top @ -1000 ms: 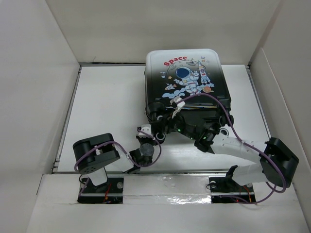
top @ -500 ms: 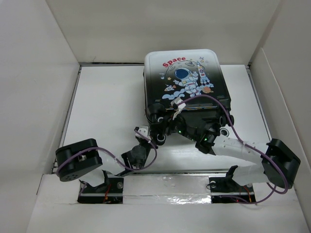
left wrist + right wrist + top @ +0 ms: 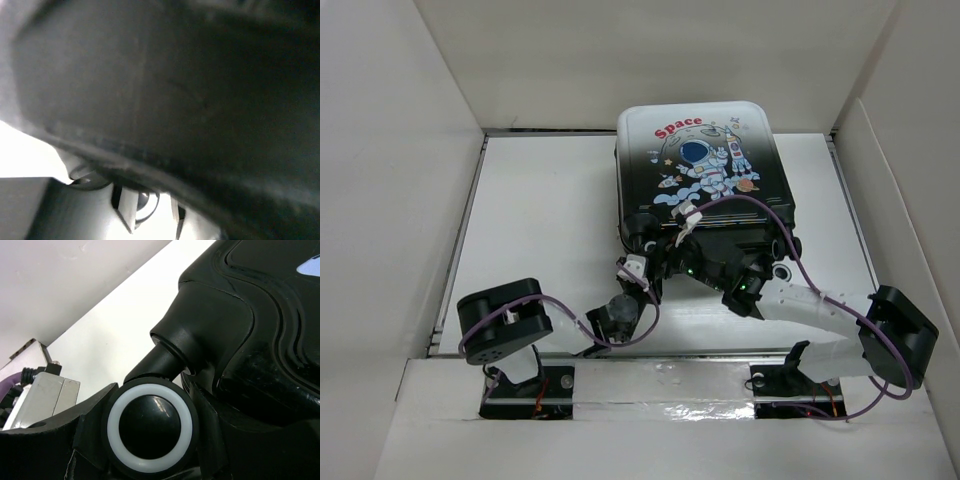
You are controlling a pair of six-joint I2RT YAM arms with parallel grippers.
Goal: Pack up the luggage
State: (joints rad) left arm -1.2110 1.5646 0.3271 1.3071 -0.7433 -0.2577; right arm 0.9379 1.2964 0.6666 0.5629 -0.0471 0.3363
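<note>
Luggage (image 3: 705, 170) filled the left gripper's (image 3: 636, 268) view as a dark blur, so I could not tell its grip. The right gripper's (image 3: 665, 270) fingers (image 3: 92, 440) sat around a black wheel (image 3: 150, 427); I could not tell if they were pinching it. The case lay shut, far back on the table (image 3: 540, 220).

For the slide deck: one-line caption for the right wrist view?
Close-up of a black, white-ringed caster wheel on the luggage, white table behind.

luggage (image 3: 200, 90) a dark blur in left wrist view, cropped at right wrist
</note>
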